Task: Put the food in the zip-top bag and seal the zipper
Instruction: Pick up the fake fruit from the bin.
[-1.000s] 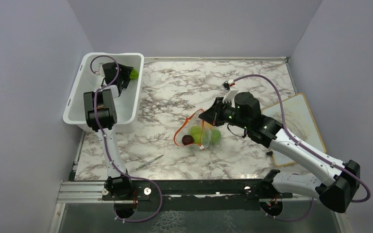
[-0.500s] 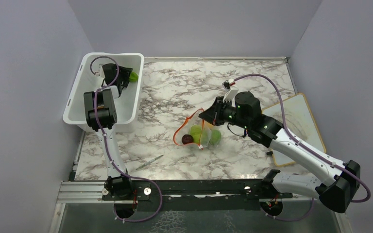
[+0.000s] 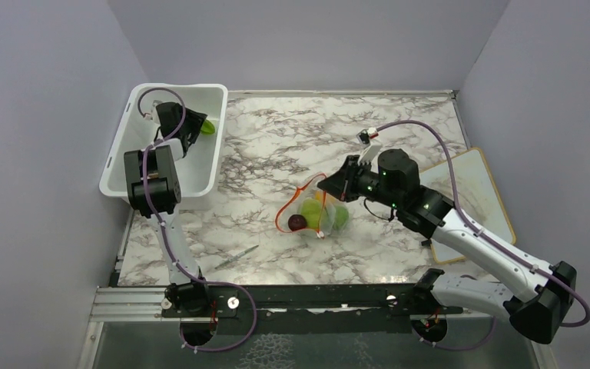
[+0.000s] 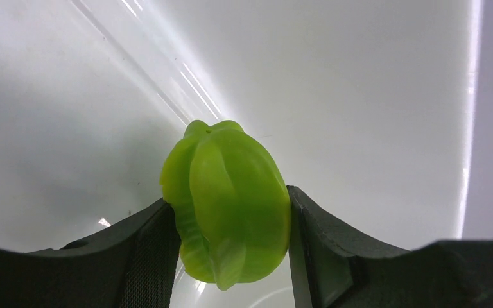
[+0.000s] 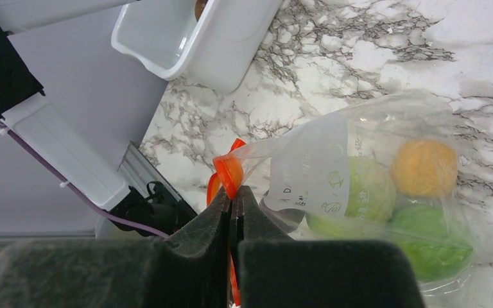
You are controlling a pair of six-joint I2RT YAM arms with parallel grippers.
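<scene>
Marbled worktop [image 3: 399, 131] is carrying the zip-top bag [image 3: 321, 217] near its centre, with some food [image 5: 423, 168] inside. Your right claw [image 5: 233, 197] is pinching tight on the zipper [image 5: 228, 173]. Your left claw [image 4: 231, 208] is clamping a green fruit [image 4: 224, 160] inside the far-left white tub [image 3: 207, 169]; loading and sealing are remaining.

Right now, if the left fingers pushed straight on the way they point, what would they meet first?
The left fingers clasp the green fruit, which leads; beyond it, the inner wall of the white tub looks the likely first contact, though depth is unclear.
</scene>
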